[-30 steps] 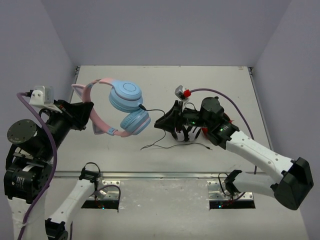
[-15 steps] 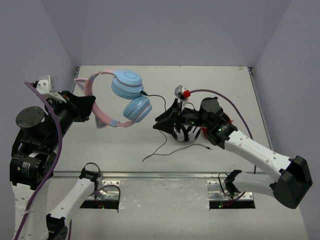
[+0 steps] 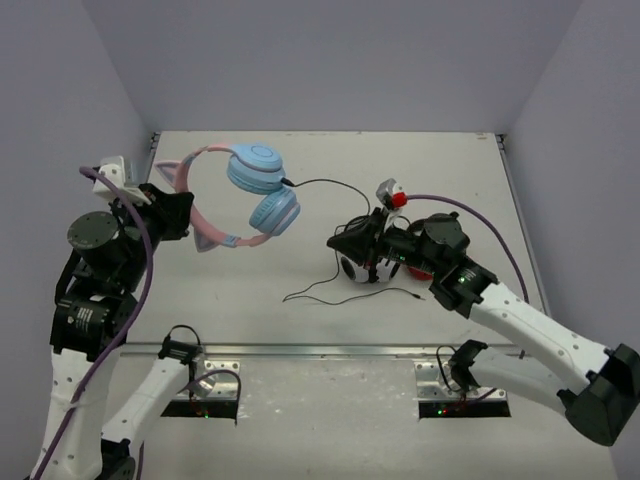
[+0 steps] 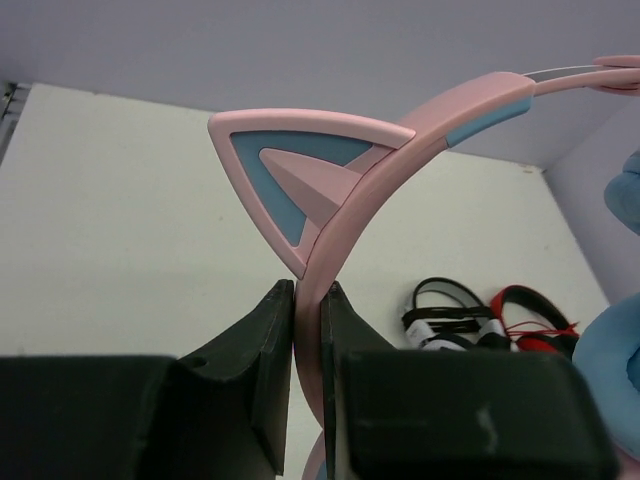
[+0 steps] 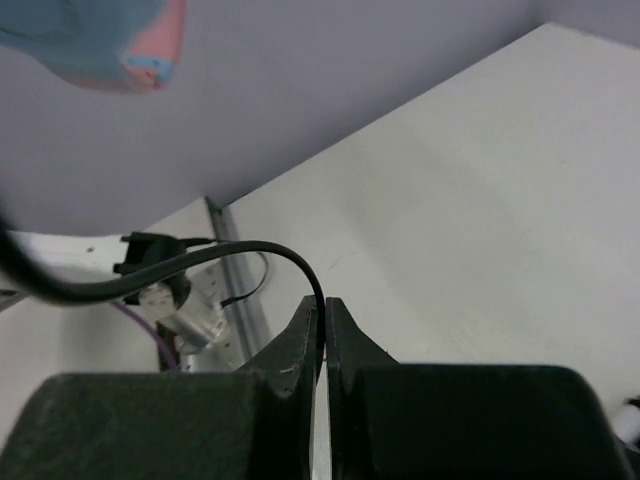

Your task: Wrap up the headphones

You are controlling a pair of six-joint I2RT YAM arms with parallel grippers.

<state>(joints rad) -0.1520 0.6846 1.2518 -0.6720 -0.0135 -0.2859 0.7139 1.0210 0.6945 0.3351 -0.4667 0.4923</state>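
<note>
Left gripper (image 4: 308, 300): clamped on the pink headband (image 4: 372, 205); headphones (image 3: 255, 190) now nearer the desk's far edge.
Right gripper (image 5: 322, 310): pinching the black cable (image 3: 322, 184); shifted toward the right edge.

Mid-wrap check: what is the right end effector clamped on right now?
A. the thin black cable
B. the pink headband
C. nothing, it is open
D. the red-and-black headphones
A: the right wrist view shows the thin black cable curving down between the shut fingers of the right end effector; the pink headband is in the left end effector.
</note>
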